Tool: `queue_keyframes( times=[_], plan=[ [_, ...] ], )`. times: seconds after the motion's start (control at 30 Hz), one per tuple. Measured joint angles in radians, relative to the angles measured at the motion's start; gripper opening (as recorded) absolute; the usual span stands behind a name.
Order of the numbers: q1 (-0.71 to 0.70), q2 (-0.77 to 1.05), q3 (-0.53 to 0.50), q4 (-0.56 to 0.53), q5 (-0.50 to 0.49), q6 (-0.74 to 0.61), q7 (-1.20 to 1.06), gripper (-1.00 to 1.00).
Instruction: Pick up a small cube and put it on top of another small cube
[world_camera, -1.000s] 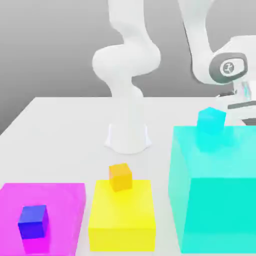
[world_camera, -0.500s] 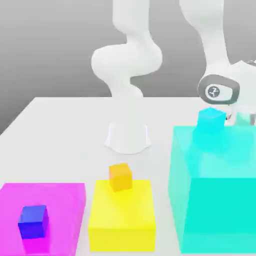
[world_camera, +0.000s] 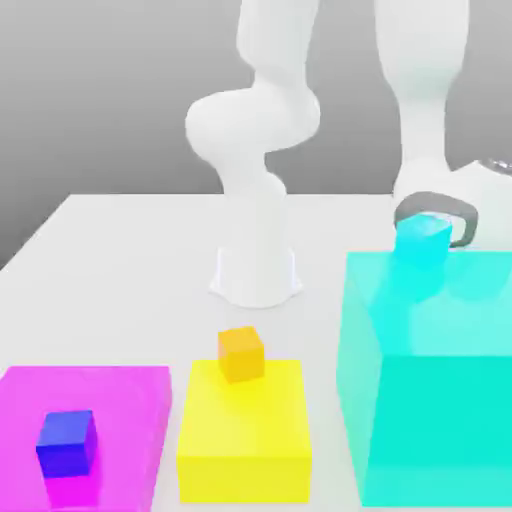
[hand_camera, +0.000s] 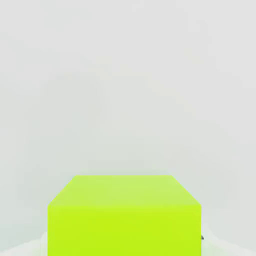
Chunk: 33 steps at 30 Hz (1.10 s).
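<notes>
Claw closed on the green cube (hand_camera: 125, 215) behind the big cyan block (world_camera: 430, 400); should lift straight, clear that block, then centre over the orange cube (world_camera: 241, 353).

— Where am I working here?
— A simulated test bench, I'd say: a bare white table (world_camera: 130, 250), a flat grey backdrop, my white arm (world_camera: 255, 150) mounted on it, and untextured blocks in magenta (world_camera: 120, 400), yellow (world_camera: 245, 440) and cyan (world_camera: 440, 380).
</notes>
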Motion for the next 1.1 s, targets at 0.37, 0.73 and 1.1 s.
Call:
queue_keyframes(
  times=[0.37,0.73,1.1],
  plan=[
    [0.034,-0.211,0.092,0.214,0.046,-0.244,-0.201,-1.0],
    [-0.221,-0.233,-0.219,0.4,0.073,-0.424,-0.626,-1.0],
    [-0.735,-0.177,-0.231,0.405,0.217,-0.485,-1.02,-1.0]
  ],
)
